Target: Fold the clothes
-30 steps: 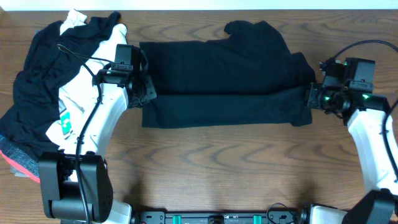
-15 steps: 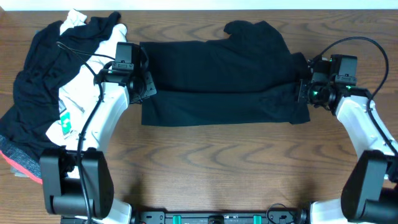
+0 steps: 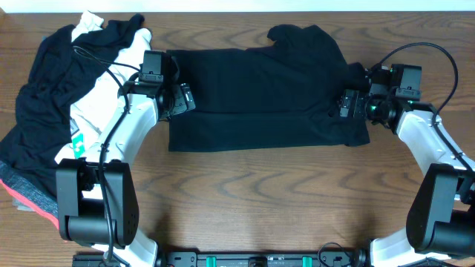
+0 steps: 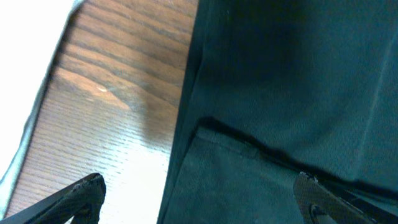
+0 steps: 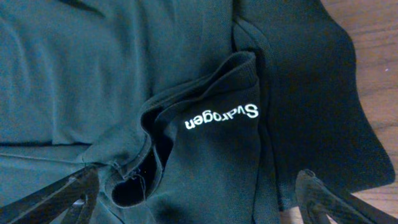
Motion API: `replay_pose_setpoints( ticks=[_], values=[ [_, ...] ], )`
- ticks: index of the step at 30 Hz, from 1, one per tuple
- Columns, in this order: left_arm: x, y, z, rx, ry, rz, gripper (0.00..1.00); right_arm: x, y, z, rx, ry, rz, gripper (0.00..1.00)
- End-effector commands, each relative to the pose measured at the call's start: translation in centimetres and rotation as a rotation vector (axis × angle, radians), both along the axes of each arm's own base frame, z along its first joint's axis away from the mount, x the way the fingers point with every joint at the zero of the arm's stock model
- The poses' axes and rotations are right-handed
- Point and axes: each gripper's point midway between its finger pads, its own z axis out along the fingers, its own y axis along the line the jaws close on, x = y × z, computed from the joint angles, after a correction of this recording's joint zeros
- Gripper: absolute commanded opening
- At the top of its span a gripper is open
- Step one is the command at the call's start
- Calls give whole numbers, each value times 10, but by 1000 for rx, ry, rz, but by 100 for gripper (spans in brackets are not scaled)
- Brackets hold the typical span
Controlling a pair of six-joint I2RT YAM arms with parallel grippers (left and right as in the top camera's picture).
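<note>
Shirt (image 3: 260, 96) lies flat on counter (image 3: 260, 200), long axis left-right; left jaws spread over its left edge, right jaws spread over the collar (image 5: 217, 93) end, both empty, equally near.

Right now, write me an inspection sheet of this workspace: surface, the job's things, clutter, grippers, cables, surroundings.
Surface: wooden table, bare wood in front of the garment.
Job's things: black shirt lies spread out, its front part doubled over along a lengthwise fold; white Svarogen lettering shows at its neck. Pile of clothes on the left, black, white and a red edge.
Clutter: nothing seen.
Grippers: left gripper open over the shirt's left edge; right gripper open over its right end.
Cables: left arm's cable loops over the pile; right arm's cable arcs clear of the shirt.
Surroundings: white strip beyond the table's far edge.
</note>
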Motion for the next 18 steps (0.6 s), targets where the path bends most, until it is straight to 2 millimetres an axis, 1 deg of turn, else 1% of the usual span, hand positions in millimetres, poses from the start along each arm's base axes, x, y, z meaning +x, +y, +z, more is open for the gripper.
replay_pose_setpoints(
  ticks=[1, 5, 9, 11, 13, 16, 18],
  values=[
    [9, 8, 12, 53, -34, -24, 98, 15, 2, 21, 4, -38, 8, 99],
    [21, 5, 42, 41, -107, -28, 98, 31, 1, 58, -16, -77, 33, 99],
    [36, -7, 76, 7, -166, -113, 98, 51, 4, 101, -70, -167, 94, 99],
    [48, -8, 96, 16, -216, -130, 98, 63, 7, 122, -98, -229, 114, 99],
    [59, -8, 110, 28, -264, -150, 98, 74, 9, 137, -113, -279, 121, 99],
    [79, -3, 120, 39, -314, -150, 98, 92, 16, 147, -133, -350, 143, 99],
    [91, 1, 119, 43, -323, -145, 98, 103, 21, 146, -136, -377, 153, 99]
  ],
)
